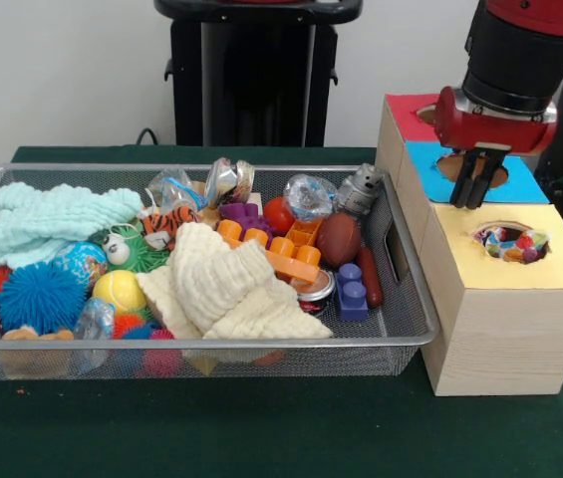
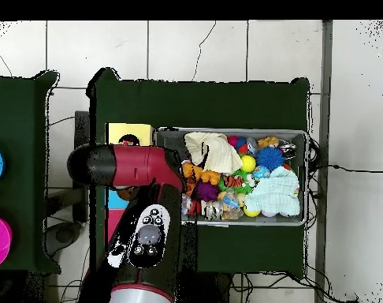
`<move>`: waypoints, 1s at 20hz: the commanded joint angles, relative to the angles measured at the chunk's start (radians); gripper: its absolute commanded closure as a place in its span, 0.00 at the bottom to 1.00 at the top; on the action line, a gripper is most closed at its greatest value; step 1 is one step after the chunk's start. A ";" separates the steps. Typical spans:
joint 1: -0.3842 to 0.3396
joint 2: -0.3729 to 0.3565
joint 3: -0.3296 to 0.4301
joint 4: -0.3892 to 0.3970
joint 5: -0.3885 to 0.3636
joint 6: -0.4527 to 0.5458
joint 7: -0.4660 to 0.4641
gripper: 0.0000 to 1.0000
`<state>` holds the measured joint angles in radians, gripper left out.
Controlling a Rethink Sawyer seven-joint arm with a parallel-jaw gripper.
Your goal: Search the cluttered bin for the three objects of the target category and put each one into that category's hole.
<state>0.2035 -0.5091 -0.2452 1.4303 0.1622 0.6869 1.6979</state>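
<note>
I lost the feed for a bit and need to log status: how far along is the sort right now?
Done so far: the yellow section's hole of the wooden box already holds colourful items; how many can't be told. In hand: the gripper hangs over the blue section's hole, fingers close together, with nothing visibly held. Left: the wire bin is full of clutter, such as the cream cloth and orange block.

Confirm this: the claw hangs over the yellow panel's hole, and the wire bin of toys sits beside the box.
Not quite. The front view shows the claw over the blue panel's hole, not the yellow panel's. The rest holds: the wire bin of toys sits beside the box.
</note>
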 commanded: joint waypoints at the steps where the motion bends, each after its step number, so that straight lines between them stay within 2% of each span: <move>1: -0.028 0.056 0.118 0.123 0.052 -0.116 0.218 1.00; 4: -0.023 0.056 0.121 0.093 0.068 -0.089 0.213 1.00; 6: -0.002 0.056 0.094 0.052 0.063 -0.051 0.225 1.00; 9: 0.005 0.045 0.073 -0.027 0.058 0.067 0.222 1.00; 10: -0.002 0.059 0.075 -0.082 0.059 0.112 0.215 1.00; 11: -0.007 0.053 0.080 -0.094 0.059 0.129 0.207 1.00; 15: -0.024 0.054 0.103 -0.119 0.061 0.107 0.177 1.00; 17: -0.018 0.067 0.095 -0.157 0.054 0.107 0.180 1.00; 20: -0.007 0.071 0.072 -0.203 0.035 0.151 0.179 1.00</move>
<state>0.2053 -0.4833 -0.2384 1.3227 0.1803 0.6997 1.6979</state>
